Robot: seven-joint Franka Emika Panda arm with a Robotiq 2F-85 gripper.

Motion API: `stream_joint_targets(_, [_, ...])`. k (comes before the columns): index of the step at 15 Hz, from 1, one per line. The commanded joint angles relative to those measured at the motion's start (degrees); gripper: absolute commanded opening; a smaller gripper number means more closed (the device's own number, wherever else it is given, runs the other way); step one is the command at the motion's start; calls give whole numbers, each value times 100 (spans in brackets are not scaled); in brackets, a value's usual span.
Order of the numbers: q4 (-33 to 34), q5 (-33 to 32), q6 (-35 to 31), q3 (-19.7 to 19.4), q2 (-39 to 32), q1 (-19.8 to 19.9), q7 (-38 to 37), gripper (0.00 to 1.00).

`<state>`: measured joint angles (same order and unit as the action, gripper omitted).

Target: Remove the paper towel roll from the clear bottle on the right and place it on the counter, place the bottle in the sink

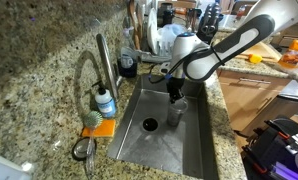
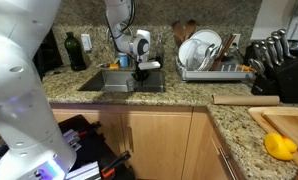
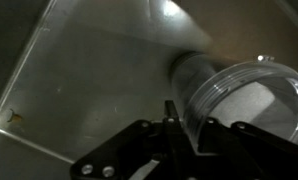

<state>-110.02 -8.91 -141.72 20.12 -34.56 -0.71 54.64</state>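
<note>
My gripper (image 1: 175, 93) reaches down into the stainless-steel sink (image 1: 194, 150) and is shut on the clear bottle (image 1: 175, 114), which hangs upright just above the basin floor, right of the round drain hole (image 1: 150, 125). In the wrist view the bottle's (image 3: 239, 95) open, see-through mouth fills the right side, with my gripper's (image 3: 184, 128) dark fingers clamped at its rim and the steel sink floor (image 3: 89, 80) behind. In an exterior view my gripper (image 2: 147, 70) is lowered into the sink (image 2: 114, 84). I cannot make out the paper towel roll. Granite counter (image 1: 39, 60) surrounds the sink.
A faucet (image 1: 104, 55), a small blue-label bottle (image 1: 106, 102), an orange sponge (image 1: 99, 127) and a strainer (image 1: 84, 150) stand beside the sink. A dish rack (image 2: 214, 55) with plates, a knife block (image 2: 279, 60), a rolling pin (image 2: 244, 98) and a yellow fruit (image 2: 280, 147) sit further along.
</note>
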Motion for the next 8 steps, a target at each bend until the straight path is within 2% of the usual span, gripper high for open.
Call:
stream_joint_targets(1, [-22, 225, 6, -77, 30, -40, 198, 16])
stream_joint_targets(3, [-54, 253, 5, -43, 42, 21, 235, 16])
stream_joint_targets(4, [-65, 255, 5, -34, 46, 19, 236, 4])
stream_joint_targets(7, [-18, 245, -4, -67, 2, -30, 304, 4])
stream_joint_targets(8, [-12, 264, 22, -59, -4, -34, 325, 14])
